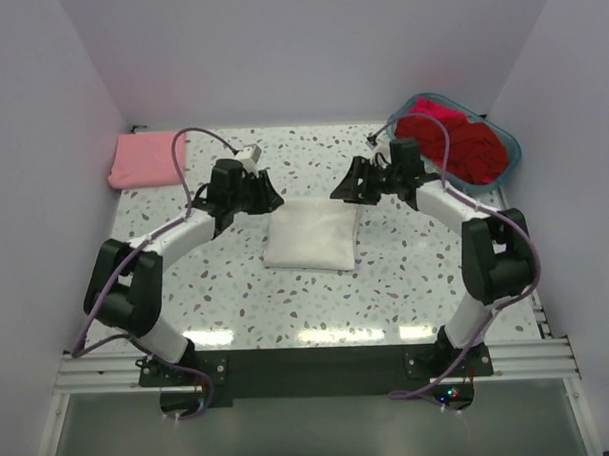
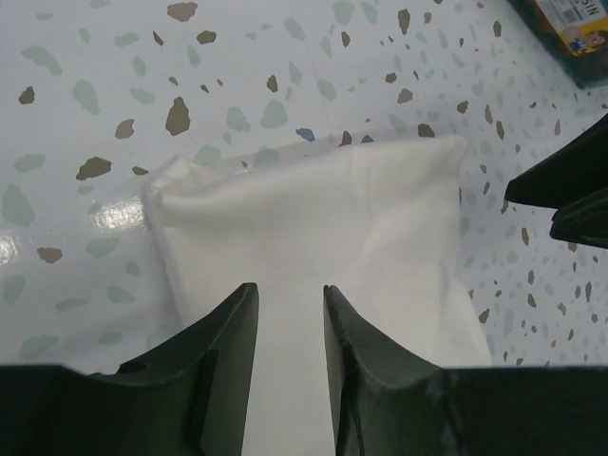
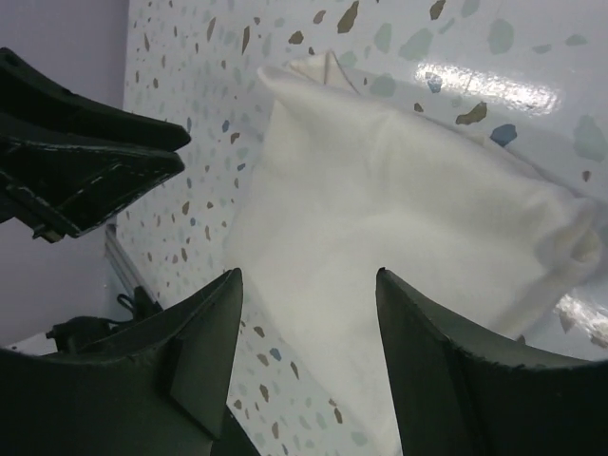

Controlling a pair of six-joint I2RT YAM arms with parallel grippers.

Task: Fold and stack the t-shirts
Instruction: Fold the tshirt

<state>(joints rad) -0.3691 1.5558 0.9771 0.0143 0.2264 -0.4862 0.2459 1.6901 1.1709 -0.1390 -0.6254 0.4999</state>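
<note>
The white shirt point(image 1: 312, 236) lies folded into a compact rectangle at the middle of the tabletop point(image 1: 287, 311), flat and apart from the other shirts. The fold on this one looks finished, so the step in hand is probably the move onto the stack.

The left end effector point(image 2: 290, 304) hovers over the shirt's far-left edge with its jaws parted a little and nothing between them. The right end effector point(image 3: 308, 285) is above the far-right edge, jaws spread wider and also empty. Both arms lean in toward each other, their tips close together over the cloth.

The next move likely calls for a grip on both sides of the rectangle, low enough to catch every layer so that the fold does not spill open when it is lifted.

At the far-left corner rests the pink shirt point(image 1: 147, 159), folded; it is the probable stack base, with bare tabletop between. At the far-right corner the basket point(image 1: 515, 153) holds crumpled red shirts point(image 1: 462, 142), not yet folded, with the right arm's cable draped over them.
</note>
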